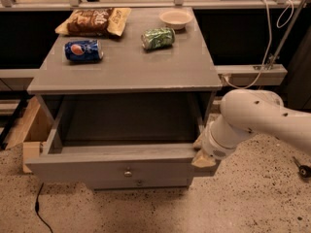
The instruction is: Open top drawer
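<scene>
The top drawer (97,167) of the grey cabinet stands pulled far out, its inside dark and bare. Its flat grey front has a small round metal knob (128,173) at centre. A second knob (139,182) shows on a lower drawer front just beneath. My gripper (201,152) sits at the right end of the drawer front, its tan fingertips against the drawer's right front corner. The white arm (257,118) reaches in from the right.
On the cabinet top (126,67) lie a blue soda can (83,50), a green can (158,38), a brown chip bag (93,21) and a white bowl (176,18). A wooden box (30,130) stands at the left. A black cable (39,210) lies on the speckled floor.
</scene>
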